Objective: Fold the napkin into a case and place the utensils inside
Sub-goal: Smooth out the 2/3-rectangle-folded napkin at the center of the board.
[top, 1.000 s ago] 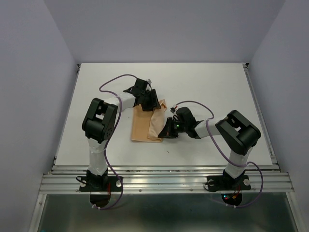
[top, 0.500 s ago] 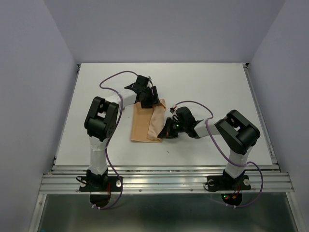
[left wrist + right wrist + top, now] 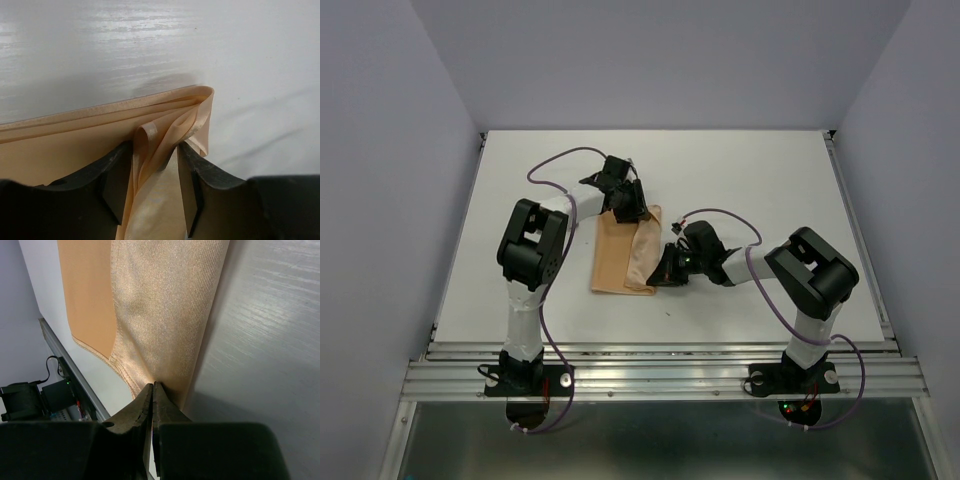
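Along the near edge of the white tabletop (image 3: 770,200) runs an aluminium rail (image 3: 660,375) that carries both arm bases. Below it the overhead view shows only a dim, blurred strip.

The right gripper (image 3: 657,278) lies low, and from above its own body hides its tips. The right wrist camera shows what the overhead cannot: the right gripper (image 3: 152,388) has its fingers pressed together, pinching the near end of the napkin (image 3: 165,305), whose upper layer rises in a taut, shiny ridge from the pinch.

The napkin (image 3: 618,260) lies folded into an oblong a little left of the tabletop's middle, its long side running near to far. Its right flap is lifted and paler.

At the napkin's far end the left gripper (image 3: 632,207) covers the cloth's corner in the overhead view. The left wrist camera shows the left gripper (image 3: 155,152) with jaws apart on either side of a loose, upright loop of the napkin (image 3: 75,145), which is not squeezed flat. The lower frame edge cuts off the fingers (image 3: 117,167).

Purple cables (image 3: 555,165) arch over both arms. Plain lilac walls (image 3: 660,60) close in the far and side edges.
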